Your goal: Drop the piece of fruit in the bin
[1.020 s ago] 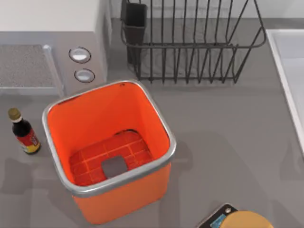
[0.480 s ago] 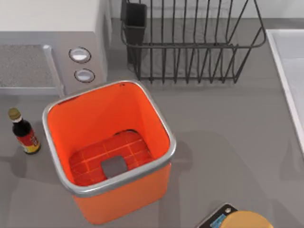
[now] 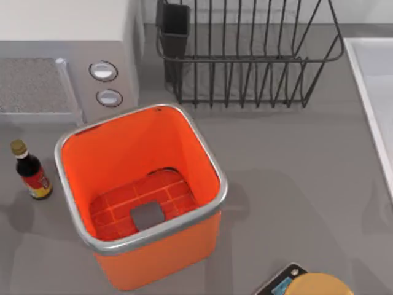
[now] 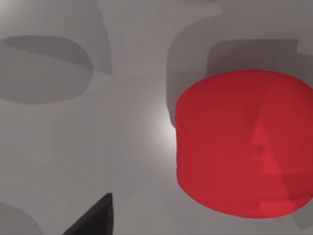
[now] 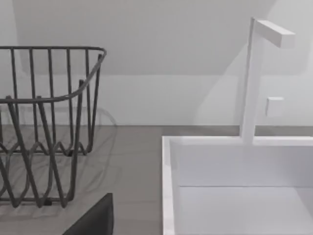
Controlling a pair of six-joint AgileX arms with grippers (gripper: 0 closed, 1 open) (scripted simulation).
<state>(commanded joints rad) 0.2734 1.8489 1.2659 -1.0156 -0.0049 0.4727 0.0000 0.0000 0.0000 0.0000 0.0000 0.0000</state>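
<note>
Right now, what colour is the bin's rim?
Silver, around the orange bin; the top view shows it best.

A grey countertop (image 3: 295,166) spans the frame, a white microwave (image 3: 67,55) at upper left, a black wire rack (image 3: 245,55) at top centre and a white sink (image 3: 374,92) along the right edge.

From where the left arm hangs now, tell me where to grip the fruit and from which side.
Grip the red fruit across its widest middle, coming straight down from above. In the left wrist view it is smooth and round with no stem or handle, sitting alone on the grey table, so, as far as I can judge, any pair of opposite sides would serve.
</note>
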